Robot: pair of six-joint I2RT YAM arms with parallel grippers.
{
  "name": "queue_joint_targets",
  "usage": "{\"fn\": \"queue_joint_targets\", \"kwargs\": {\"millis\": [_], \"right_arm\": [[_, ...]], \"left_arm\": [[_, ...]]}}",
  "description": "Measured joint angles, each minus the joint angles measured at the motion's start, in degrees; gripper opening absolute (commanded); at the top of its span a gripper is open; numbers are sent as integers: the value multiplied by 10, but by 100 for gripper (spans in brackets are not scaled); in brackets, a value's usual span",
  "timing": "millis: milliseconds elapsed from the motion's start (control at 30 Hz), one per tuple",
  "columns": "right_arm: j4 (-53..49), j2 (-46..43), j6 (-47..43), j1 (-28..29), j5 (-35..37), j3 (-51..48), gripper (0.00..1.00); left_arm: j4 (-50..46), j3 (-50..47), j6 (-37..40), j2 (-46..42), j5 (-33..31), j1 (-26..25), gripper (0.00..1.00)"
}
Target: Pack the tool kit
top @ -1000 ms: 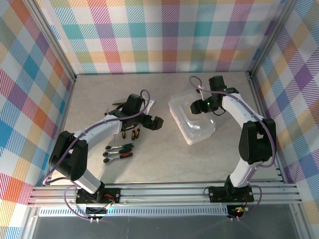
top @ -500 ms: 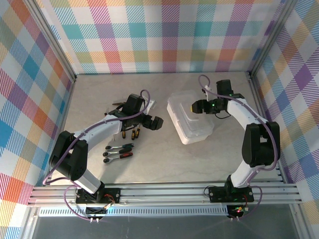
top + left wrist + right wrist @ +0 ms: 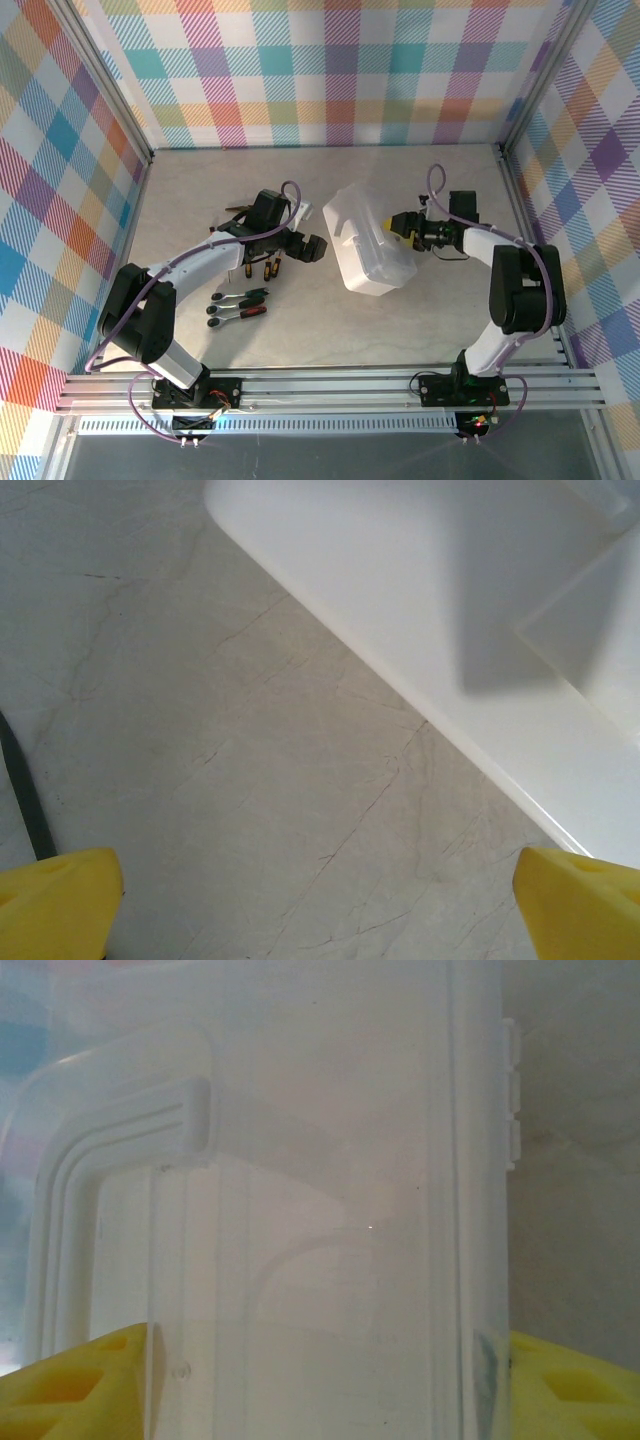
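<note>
Tools lie in a loose group on the left of the table [image 3: 190, 185]: three ratchets side by side, two green-handled [image 3: 250, 296] and one red-handled [image 3: 252, 311], and beyond them a small cluster of yellow-handled drivers [image 3: 265, 268] too small to count. A dark tool [image 3: 235, 210] shows past the left arm, partly hidden.

One clear case [image 3: 365, 250] stands right of centre, tipped up on one long edge, well apart from the ratchets and drivers. The right gripper [image 3: 396, 224] meets it from the right. In the right wrist view its yellow fingertips [image 3: 575, 1385] sit on either side of the case, clamped on its walls.

The left gripper [image 3: 306, 247] hovers between the drivers and the case. Its fingertips [image 3: 60, 900] are spread wide over bare table, holding nothing, and the case's edge is just beyond them.
</note>
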Motion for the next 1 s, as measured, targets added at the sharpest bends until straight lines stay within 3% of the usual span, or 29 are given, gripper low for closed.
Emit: {"fn": "queue_joint_targets", "kwargs": {"millis": [133, 433, 1000], "right_arm": [[58, 21, 38, -2, -25, -11, 48], [124, 53, 77, -13, -58, -19, 51], [104, 52, 63, -14, -54, -16, 68]], "left_arm": [[0, 0, 0, 0, 0, 0, 100], [0, 0, 0, 0, 0, 0, 100], [0, 0, 0, 0, 1, 0, 100]]}}
